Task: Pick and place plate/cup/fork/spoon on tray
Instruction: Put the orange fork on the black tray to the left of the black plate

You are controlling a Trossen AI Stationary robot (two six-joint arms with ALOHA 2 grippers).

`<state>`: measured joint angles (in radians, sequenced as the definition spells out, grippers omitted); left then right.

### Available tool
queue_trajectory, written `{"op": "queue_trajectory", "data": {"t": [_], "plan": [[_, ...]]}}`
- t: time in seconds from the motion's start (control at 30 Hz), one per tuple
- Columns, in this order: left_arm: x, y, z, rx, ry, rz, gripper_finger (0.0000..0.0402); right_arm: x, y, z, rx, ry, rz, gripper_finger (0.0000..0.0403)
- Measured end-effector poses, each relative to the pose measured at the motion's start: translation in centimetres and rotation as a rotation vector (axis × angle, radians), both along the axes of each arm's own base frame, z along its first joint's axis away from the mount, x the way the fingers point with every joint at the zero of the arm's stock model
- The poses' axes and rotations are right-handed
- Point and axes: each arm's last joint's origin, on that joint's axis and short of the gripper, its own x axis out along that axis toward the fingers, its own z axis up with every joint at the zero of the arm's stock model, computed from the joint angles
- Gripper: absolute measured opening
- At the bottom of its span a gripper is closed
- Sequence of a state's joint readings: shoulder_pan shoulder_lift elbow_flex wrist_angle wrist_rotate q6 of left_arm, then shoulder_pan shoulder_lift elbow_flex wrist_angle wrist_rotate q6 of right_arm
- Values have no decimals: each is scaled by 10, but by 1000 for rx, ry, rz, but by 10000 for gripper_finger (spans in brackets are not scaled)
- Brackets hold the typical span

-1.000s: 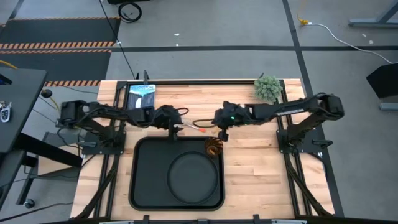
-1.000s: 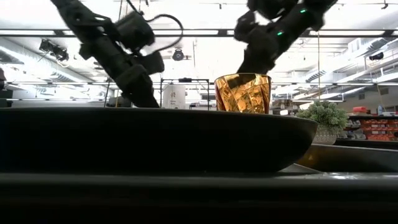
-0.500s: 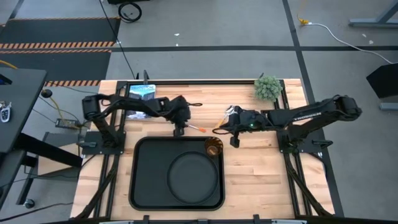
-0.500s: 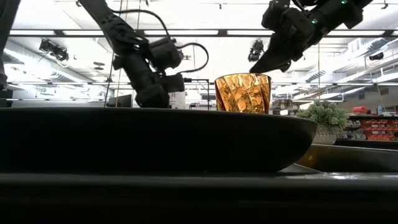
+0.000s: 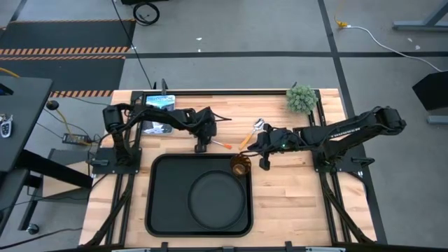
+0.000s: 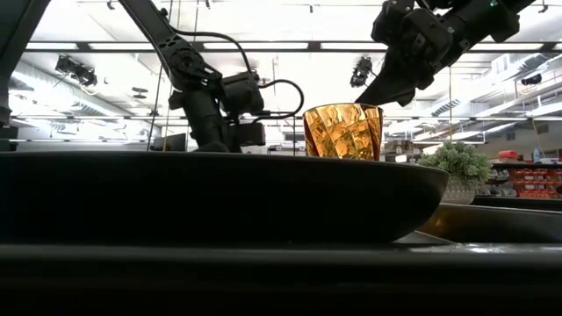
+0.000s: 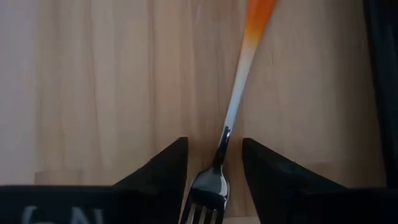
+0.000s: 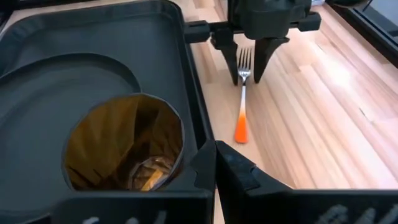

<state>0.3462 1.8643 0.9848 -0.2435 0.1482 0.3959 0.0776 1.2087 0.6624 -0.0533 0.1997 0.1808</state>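
Left gripper (image 8: 247, 73) now astride fork (image 8: 242, 99)

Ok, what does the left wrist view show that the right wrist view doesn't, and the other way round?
Only the left wrist view shows the silver-tined, red-orange-handled fork up close, lying on the wooden table between the open left claw fingers.

Only the right wrist view shows the translucent amber cup and the round black plate, both in the black rectangular tray.

Both show the fork, the left claw straddling its tines, and the table.
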Motion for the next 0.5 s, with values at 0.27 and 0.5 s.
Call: {"op": "queue_trajectory", "data": {"t": [0.27,0.5], "plan": [[-1,-1,-1,36,17,-92,80,0,0,1,4,-10,-2,14],[-1,-1,-1,47,19,-104,13,1,2,1,5,-18,5,14]]}}
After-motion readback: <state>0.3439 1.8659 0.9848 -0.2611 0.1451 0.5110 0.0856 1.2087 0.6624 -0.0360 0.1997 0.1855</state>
